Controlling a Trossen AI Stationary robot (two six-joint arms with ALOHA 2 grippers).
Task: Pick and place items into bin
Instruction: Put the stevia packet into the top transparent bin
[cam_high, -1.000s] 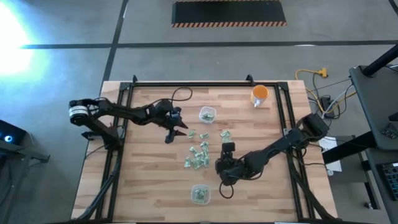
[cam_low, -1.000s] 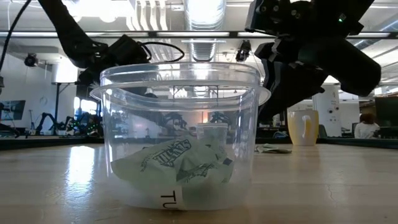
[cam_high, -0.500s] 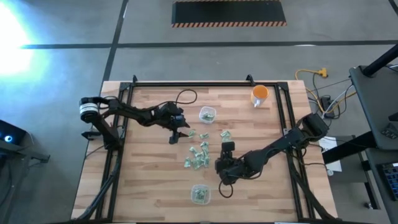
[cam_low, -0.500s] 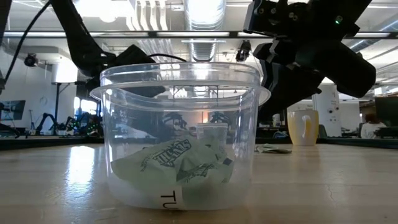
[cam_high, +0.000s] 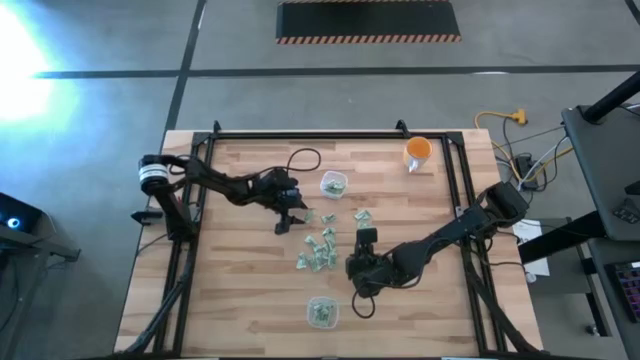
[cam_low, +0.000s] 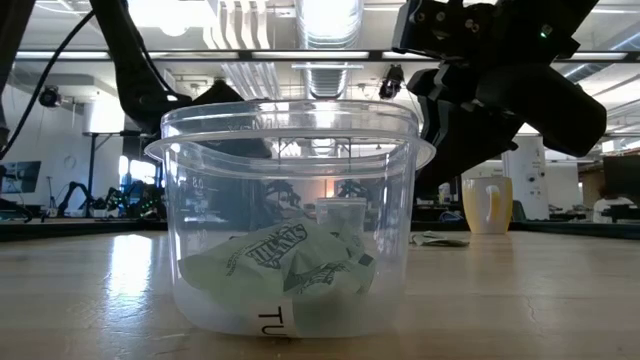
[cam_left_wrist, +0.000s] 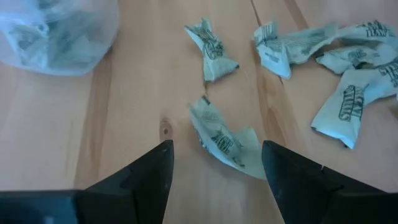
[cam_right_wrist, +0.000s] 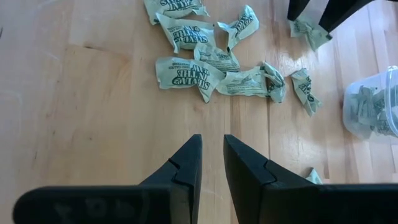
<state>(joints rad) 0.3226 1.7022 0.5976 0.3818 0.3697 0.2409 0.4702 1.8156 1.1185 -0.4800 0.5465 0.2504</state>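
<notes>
Several small green-and-white wrapped items (cam_high: 320, 250) lie loose on the wooden table's middle. One clear bin (cam_high: 333, 184) with items inside stands beyond them, and a second bin (cam_high: 321, 312) stands near the front edge. My left gripper (cam_high: 288, 217) hangs low and open at the heap's far left. Its fingertips (cam_left_wrist: 214, 149) stand on either side of one crinkled item (cam_left_wrist: 224, 140) that lies flat on the wood. My right gripper (cam_high: 352, 268) hovers right of the heap (cam_right_wrist: 211, 68). Its fingers (cam_right_wrist: 212, 143) stand a narrow gap apart with nothing between them.
An orange cup (cam_high: 418, 151) stands at the far right of the table. The near bin (cam_low: 290, 140) fills the low view, with wrapped items on its bottom. Black rails run along the table's left, far and right edges. Bare wood lies left of the heap.
My left gripper has moved down and toward the table's right and near side, closer to the loose items. It now stands over the item at the heap's far left. My right arm has kept still.
</notes>
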